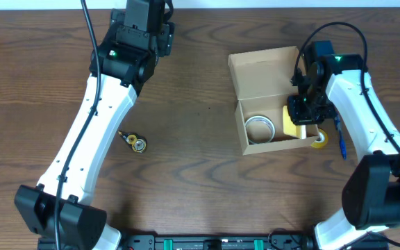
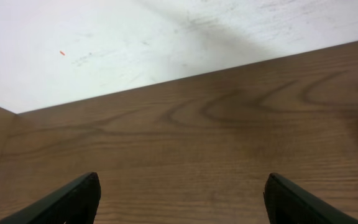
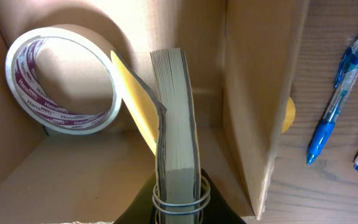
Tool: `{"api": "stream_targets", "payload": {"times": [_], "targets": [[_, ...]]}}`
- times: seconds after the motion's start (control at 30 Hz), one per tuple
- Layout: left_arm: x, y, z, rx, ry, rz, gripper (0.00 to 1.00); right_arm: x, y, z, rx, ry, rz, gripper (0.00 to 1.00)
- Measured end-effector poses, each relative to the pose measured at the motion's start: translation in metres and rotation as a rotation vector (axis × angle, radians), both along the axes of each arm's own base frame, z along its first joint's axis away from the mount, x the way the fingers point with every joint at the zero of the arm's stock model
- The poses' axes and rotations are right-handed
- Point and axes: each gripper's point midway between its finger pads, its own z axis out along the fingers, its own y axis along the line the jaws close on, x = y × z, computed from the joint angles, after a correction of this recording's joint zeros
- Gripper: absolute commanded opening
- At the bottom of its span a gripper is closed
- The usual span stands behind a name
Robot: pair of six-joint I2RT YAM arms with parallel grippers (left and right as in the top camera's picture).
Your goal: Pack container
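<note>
Pad (image 3: 174, 112) pinched on edge by right gripper (image 3: 178, 193) inside box (image 3: 253, 93); left gripper (image 2: 182, 190) spread. If released so, it could be tipped against tape (image 3: 23, 74) at 9 o'clock.

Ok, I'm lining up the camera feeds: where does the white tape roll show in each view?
Overhead: white tape roll sits in the left half of the container, right of centre.
Left wrist: not in it.
Right wrist: upper left, beside the notepad.
Shared landmark: the blue pen just right of the container.
</note>
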Motion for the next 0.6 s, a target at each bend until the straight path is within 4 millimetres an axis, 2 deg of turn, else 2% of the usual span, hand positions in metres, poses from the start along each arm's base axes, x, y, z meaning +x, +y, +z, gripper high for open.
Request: {"api": "stream_targets", "payload": {"times": [0.6], "targets": [[0.000,0.000,0.000,0.000,0.000,0.000,0.85,0.003,0.024,0.002,0.145,-0.016,0.120,0.11]]}}
